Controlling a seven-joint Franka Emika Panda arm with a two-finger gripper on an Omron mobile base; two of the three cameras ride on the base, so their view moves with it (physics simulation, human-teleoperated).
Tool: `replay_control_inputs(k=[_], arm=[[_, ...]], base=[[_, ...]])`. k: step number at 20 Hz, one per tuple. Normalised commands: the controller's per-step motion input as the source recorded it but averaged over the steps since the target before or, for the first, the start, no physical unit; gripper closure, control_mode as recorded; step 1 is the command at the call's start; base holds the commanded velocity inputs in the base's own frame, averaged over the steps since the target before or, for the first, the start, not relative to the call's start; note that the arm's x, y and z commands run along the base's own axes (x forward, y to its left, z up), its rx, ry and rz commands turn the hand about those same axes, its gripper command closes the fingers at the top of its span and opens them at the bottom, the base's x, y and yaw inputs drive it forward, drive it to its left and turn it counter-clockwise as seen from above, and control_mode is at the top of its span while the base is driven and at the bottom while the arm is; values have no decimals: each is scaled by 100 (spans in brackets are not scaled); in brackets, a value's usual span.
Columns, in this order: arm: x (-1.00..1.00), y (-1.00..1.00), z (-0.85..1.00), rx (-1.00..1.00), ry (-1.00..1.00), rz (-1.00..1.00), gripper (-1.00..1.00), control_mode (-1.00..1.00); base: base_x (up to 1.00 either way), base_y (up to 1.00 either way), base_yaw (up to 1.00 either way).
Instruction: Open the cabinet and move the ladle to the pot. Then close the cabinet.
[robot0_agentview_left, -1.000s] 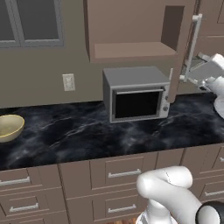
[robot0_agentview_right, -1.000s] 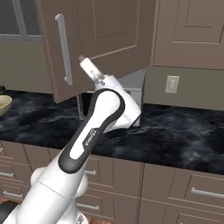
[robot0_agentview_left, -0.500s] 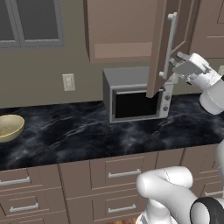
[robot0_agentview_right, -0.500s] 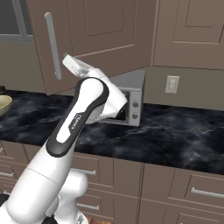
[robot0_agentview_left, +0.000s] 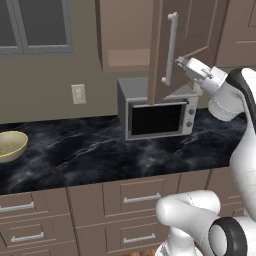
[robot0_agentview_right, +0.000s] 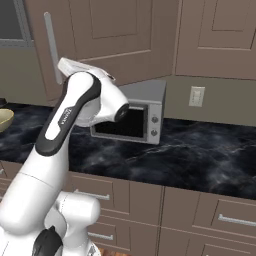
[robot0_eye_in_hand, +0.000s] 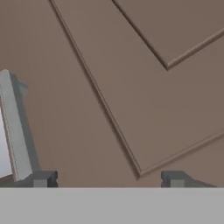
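The cabinet (robot0_agentview_left: 180, 50) door stands partly swung out over the microwave (robot0_agentview_left: 157, 114); the fingers (robot0_eye_in_hand: 41, 178) are spread wide against its panel, gripping nothing (closing seems underway, ladle not visible)

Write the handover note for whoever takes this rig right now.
Claw: open, empty, tips facing the outer face of the cabinet door, just beside its bar handle.
Cabinet: door ajar, swung out above the microwave.
Done: cabinet door pushed partway shut. Whether the ladle reached the pot can't be told from here.
Left: confirm the ladle is in the pot, then push the door shut.
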Motion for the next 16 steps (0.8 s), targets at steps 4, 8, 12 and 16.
replay_control_inputs(k=[4, 8, 12, 16], arm=[[54, 43, 0, -5, -2, -26, -100, -100], [51, 35, 0, -5, -2, -32, -100, -100], [41, 18, 0, -7, -1, -36, -100, -100], [34, 0, 4, -5, 0, -37, -100, -100]], base=[[0, 0, 0], [0, 0, 0], [0, 0, 0], [0, 0, 0]])
